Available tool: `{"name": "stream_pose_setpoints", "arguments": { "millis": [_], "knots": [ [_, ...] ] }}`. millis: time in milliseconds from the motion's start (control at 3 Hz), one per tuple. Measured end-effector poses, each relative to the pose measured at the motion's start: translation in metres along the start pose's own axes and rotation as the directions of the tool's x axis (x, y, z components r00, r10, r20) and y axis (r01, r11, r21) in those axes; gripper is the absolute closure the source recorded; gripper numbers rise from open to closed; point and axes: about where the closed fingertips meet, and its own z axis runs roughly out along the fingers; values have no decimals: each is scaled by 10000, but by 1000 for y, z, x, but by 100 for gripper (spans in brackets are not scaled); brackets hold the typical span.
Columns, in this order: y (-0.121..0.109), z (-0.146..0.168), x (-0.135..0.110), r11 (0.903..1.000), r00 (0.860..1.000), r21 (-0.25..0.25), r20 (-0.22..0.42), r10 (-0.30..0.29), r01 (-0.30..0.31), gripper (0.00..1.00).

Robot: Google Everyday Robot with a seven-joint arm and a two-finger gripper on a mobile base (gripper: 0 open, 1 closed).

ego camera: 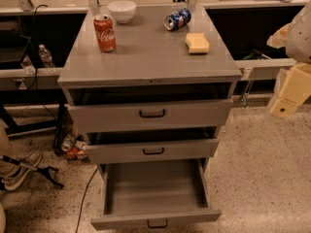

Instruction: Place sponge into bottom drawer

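The pale-yellow sponge point(197, 42) lies on the grey cabinet top point(146, 57), at its right side. The bottom drawer point(154, 220) is pulled out and its inside shows nothing in it; a small black handle sits on its front. My cream-coloured gripper point(291, 93) hangs at the right edge of the view, to the right of the cabinet and higher than its top, well apart from the sponge.
On the cabinet top stand a red cola can point(105, 32) at the left, a white bowl point(121, 10) at the back, and a blue can point(177, 19) lying on its side behind the sponge. The two upper drawers point(151, 114) stand slightly ajar. Bottles and cans lie on the floor at the left point(73, 147).
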Motion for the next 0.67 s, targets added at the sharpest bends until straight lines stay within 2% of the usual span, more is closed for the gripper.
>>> {"name": "stream_pose_setpoints", "arguments": {
  "millis": [333,667],
  "knots": [
    [-43,12,13,9928,9918,631,834,967,-1021,0],
    [-99,29,32,9565,9531,1317,1938,2326,-2602,0]
  ]
}}
